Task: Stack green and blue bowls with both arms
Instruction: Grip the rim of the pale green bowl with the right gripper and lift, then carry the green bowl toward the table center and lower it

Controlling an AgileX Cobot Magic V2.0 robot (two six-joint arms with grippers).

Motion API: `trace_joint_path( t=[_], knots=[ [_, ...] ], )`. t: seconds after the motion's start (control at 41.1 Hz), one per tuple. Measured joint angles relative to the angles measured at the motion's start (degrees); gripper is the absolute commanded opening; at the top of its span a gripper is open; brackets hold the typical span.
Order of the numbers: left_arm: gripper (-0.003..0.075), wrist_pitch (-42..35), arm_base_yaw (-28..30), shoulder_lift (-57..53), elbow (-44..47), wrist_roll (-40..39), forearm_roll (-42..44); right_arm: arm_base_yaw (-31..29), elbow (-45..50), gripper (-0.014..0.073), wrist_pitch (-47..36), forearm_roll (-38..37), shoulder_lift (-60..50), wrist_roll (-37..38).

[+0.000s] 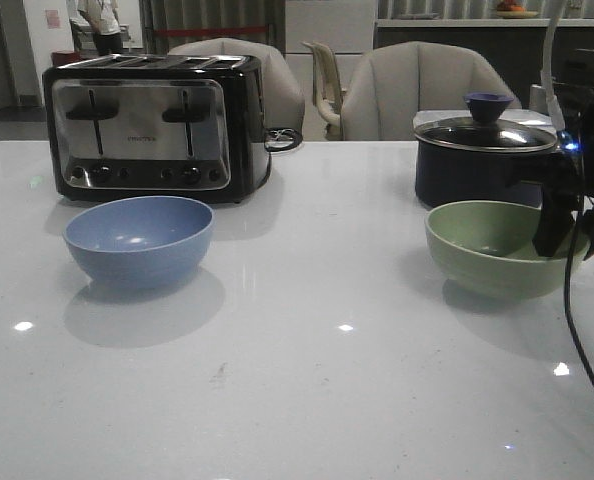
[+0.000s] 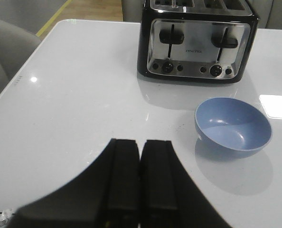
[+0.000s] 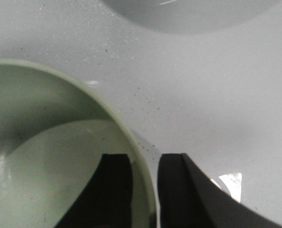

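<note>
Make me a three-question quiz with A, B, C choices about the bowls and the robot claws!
1. Where is the blue bowl? A in front of the toaster; B on the pot; C inside the green bowl
2. How many bowls? A one; B two; C four
3. The right claw is: A far off; B astride the green bowl's rim; C holding the pot lid

Answers: 1 A, it sits before the toaster. 2 B, one blue, one green. 3 B, one finger inside, one outside.
</note>
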Motion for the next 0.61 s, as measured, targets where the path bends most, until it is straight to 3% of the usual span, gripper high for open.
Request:
trace_joint_path(
  t=[0.219, 0.608],
  knots=[
    [0.0102, 0.00, 0.00, 0.00, 0.00, 0.00, 0.00, 0.00, -0.57, 0.0073, 0.48, 0.37, -0.19, 0.00],
    [0.0102, 0.00, 0.00, 0.00, 0.00, 0.00, 0.00, 1.22, -0.57, 0.0063, 5.93, 0.13, -10.76, -0.50]
  ],
)
